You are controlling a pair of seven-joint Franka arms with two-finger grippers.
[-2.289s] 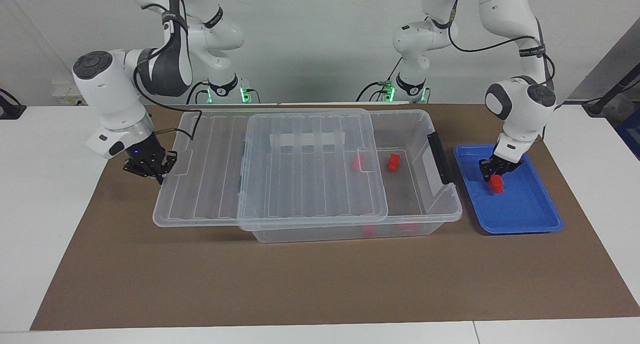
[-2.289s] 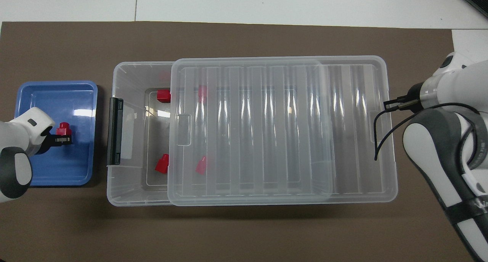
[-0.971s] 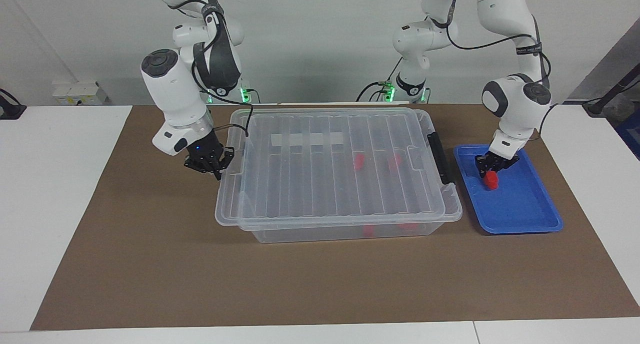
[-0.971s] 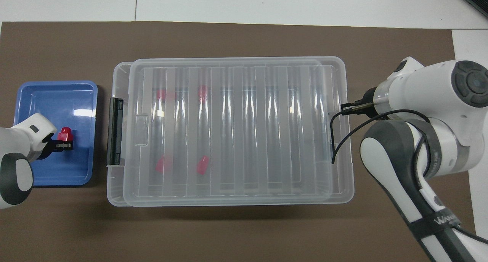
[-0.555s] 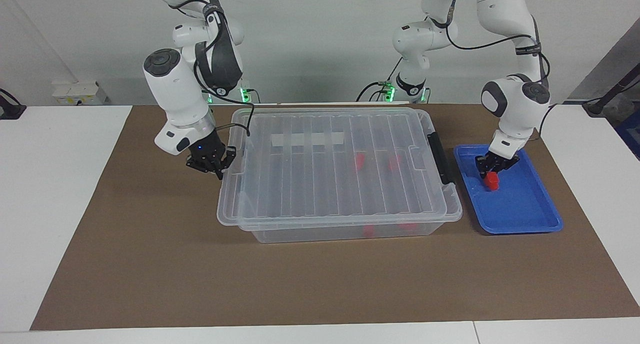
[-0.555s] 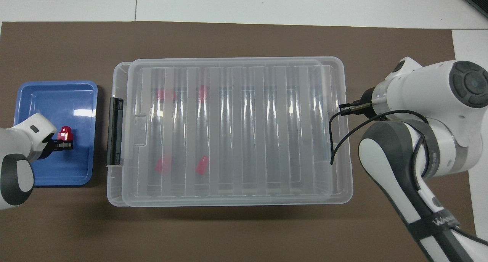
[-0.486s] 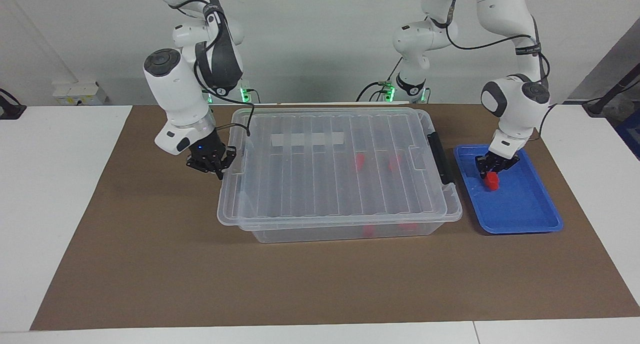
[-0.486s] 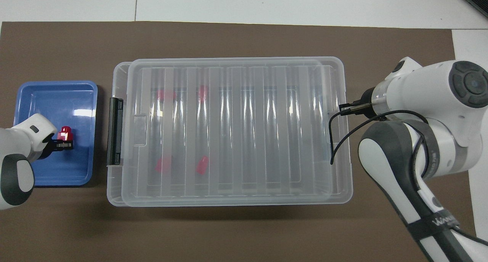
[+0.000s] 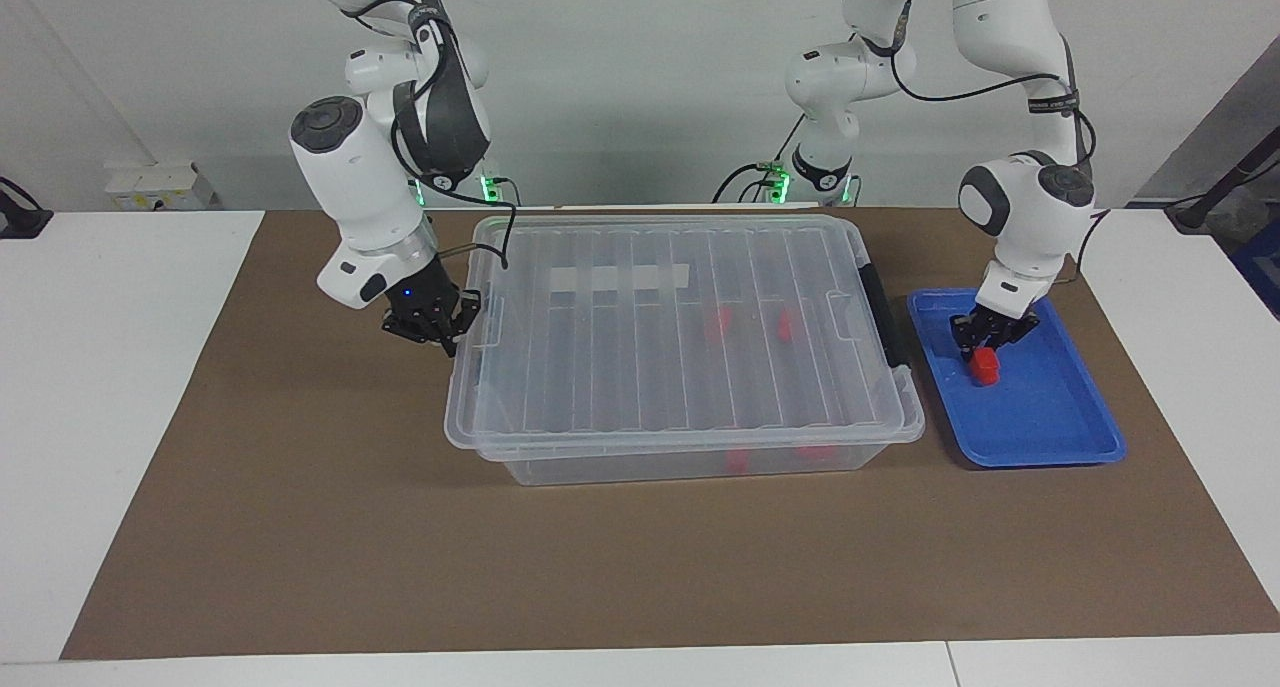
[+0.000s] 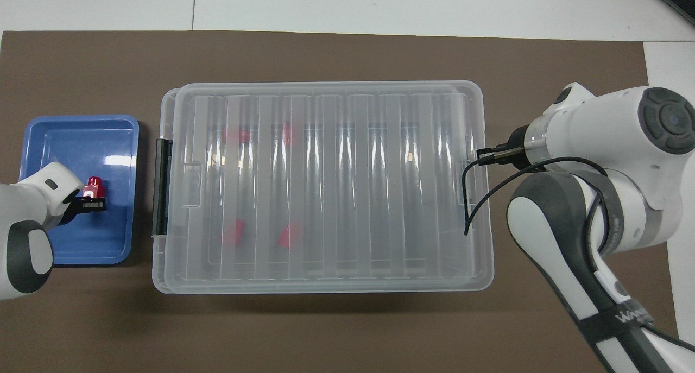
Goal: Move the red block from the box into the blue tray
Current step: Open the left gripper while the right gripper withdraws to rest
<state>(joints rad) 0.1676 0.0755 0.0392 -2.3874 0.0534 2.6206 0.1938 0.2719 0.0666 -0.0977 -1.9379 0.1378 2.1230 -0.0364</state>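
Note:
One red block (image 9: 985, 367) sits in the blue tray (image 9: 1050, 437) at the left arm's end of the table; it also shows in the overhead view (image 10: 93, 188) in the tray (image 10: 81, 139). My left gripper (image 9: 985, 339) is right over that block (image 10: 89, 202). The clear box (image 9: 650, 464) stands mid-table with its ribbed lid (image 9: 650, 347) lying almost squarely on it. Four more red blocks (image 9: 718, 322) (image 9: 787, 324) show through the lid. My right gripper (image 9: 440, 325) is shut on the lid's end edge at the right arm's end (image 10: 483, 155).
The box's black latch handle (image 9: 880, 312) faces the tray, with a narrow gap between box and tray. A brown mat (image 9: 400, 567) covers the table under everything. White table surface (image 9: 100, 367) lies past the mat at both ends.
My right gripper has slid the lid toward the left arm's end until it covers the box and the four blocks inside. My left gripper has stayed over the block in the tray.

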